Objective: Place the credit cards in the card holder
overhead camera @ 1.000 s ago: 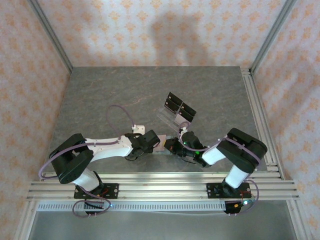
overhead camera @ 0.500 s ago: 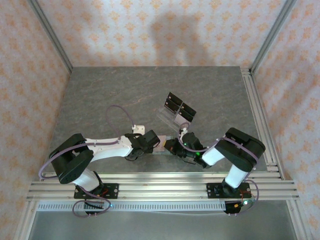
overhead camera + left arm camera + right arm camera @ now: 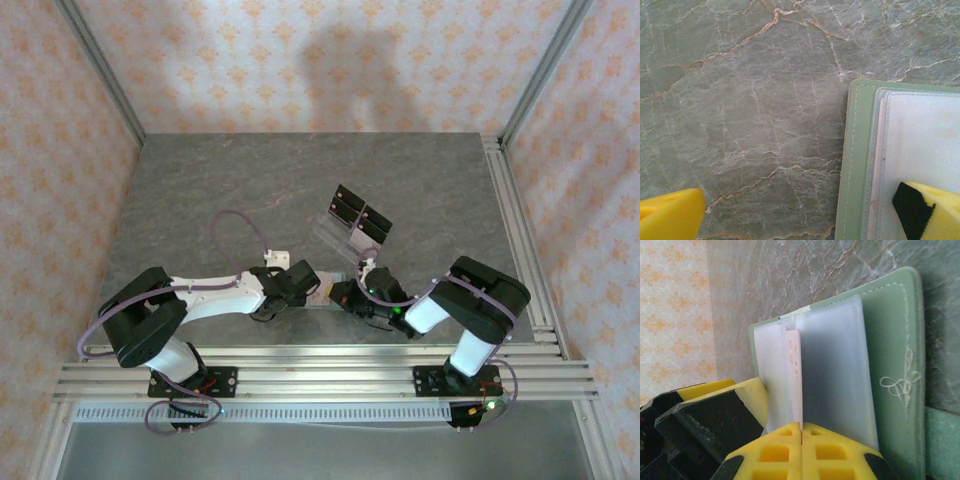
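Room first: the walls (image 3: 300, 60) were pale pink paper with a repeating orange motif, boxing the rig in on three sides, and a big soft shadow (image 3: 350, 70) lay on the back one. Aluminium posts ran up the two back corners. The surface (image 3: 230, 180) was a grey-green slab with marble-style veining, thin rust-coloured and white lines all through it, pretty obvious in the left wrist view (image 3: 750, 110). Aluminium rails (image 3: 320, 372) crossed the near edge where the arm bases bolted on, and more rail ran along the right side.

Out past the middle sat a clear acrylic stand (image 3: 345, 235), with black credit cards (image 3: 352, 210) propped up on it.

The card holder (image 3: 895, 340) lay open and flat near the front edge, between the two wrists, with the sage-green cover underneath and the paler slotted inside facing up.

The left tool (image 3: 800, 215) was spread wide, with one yellow finger over bare surface and the other over the holder's pale inside at its corner. The right tool (image 3: 802, 432) was pressed together, pinching a pale pink credit card (image 3: 794, 365) edge-on. That card stood against the frosted pockets of the holder. I couldn't tell if it was actually in a slot.
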### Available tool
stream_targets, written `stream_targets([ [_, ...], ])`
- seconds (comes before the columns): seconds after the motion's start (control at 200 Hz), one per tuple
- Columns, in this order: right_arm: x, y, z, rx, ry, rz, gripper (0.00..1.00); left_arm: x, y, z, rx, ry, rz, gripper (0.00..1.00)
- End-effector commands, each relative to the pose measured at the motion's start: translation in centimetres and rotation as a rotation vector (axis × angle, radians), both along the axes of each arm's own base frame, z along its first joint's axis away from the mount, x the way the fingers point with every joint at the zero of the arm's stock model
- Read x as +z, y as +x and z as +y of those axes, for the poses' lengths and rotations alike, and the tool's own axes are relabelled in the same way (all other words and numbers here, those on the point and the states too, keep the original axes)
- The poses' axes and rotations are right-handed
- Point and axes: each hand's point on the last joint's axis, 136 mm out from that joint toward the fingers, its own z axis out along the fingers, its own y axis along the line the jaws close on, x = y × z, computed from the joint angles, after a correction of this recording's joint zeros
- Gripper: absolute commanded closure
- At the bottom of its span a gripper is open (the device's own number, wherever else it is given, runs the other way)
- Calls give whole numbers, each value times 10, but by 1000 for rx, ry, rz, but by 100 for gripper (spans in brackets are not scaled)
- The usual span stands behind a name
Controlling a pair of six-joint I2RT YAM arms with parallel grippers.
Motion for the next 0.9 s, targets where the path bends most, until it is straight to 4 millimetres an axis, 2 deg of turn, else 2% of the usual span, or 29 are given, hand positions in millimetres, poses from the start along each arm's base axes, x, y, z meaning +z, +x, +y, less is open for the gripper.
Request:
stream_targets([
  [0.0, -3, -5, 5, 23, 2, 11, 100, -18, -23, 20, -15, 86, 96, 0],
  [0.365, -2, 1, 13, 22, 13, 9, 100, -20, -24, 20, -13, 85, 98, 0],
  [0.706, -3, 3, 8, 0, -5, 6, 100, -15, -27, 31, 26, 100, 78, 0],
  [0.896, -2, 3, 19, 40, 5, 21, 100, -16, -27, 28, 21, 91, 82, 0],
])
